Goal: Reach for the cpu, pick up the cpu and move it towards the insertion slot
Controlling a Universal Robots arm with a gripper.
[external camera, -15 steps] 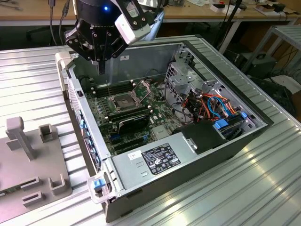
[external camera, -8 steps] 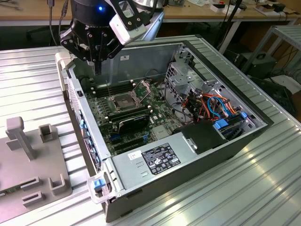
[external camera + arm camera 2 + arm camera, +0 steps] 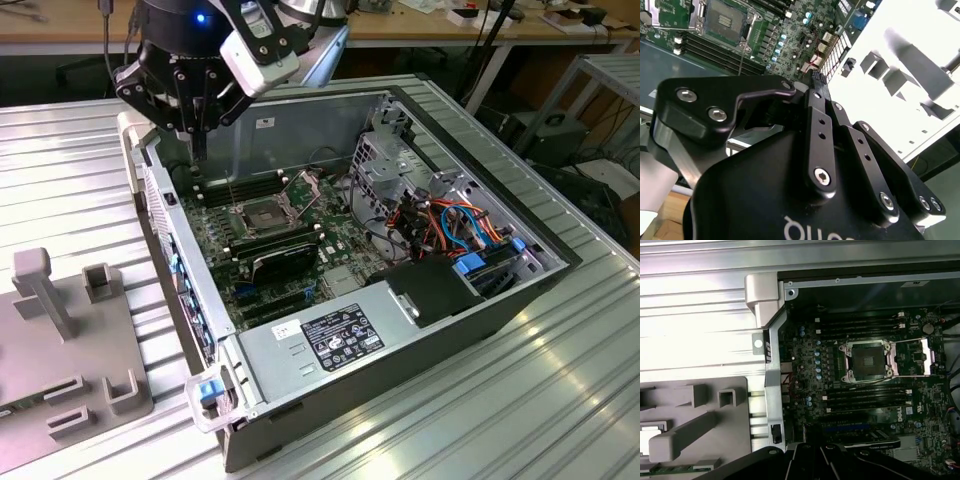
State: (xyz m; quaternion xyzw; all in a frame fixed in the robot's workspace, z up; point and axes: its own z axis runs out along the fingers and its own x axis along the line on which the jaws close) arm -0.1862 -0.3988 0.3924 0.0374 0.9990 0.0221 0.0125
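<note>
Gripper: there's the gripper [image 3: 197,148], hanging over the far corner of the case [image 3: 420,360] on the exterior view's left and pointing straight down just inside the case wall.
Jaws: pressed together. The second wrist view shows the two sides closing to a single tip, tip against tip.
Cpu: the first wrist view shows a pale square lying flat in a recess of the grey holder [image 3: 695,415], and that reads as the cpu [image 3: 649,434]. It is outside the case and well apart from the gripper.
Insertion slot: the insertion slot [image 3: 262,215] is inside the case, flat on the green board [image 3: 345,250]. Its dark centre is exposed, and its shiny frame is swung open beside it. Long black memory slots [image 3: 862,396] run along two of its sides. It lies further into the case than the gripper.
Gripper to slot: near, but not above it; the gripper hangs between the case wall and the slot.
Holder: outside the case on the exterior view's left, lying flat on the bench [image 3: 560,400]. Grey posts and blocks stand up from it.
Case: lying open on its side on the ribbed metal bench, with its whole interior facing up.
Work so far: the cpu sits in the holder and the slot stands open.
</note>
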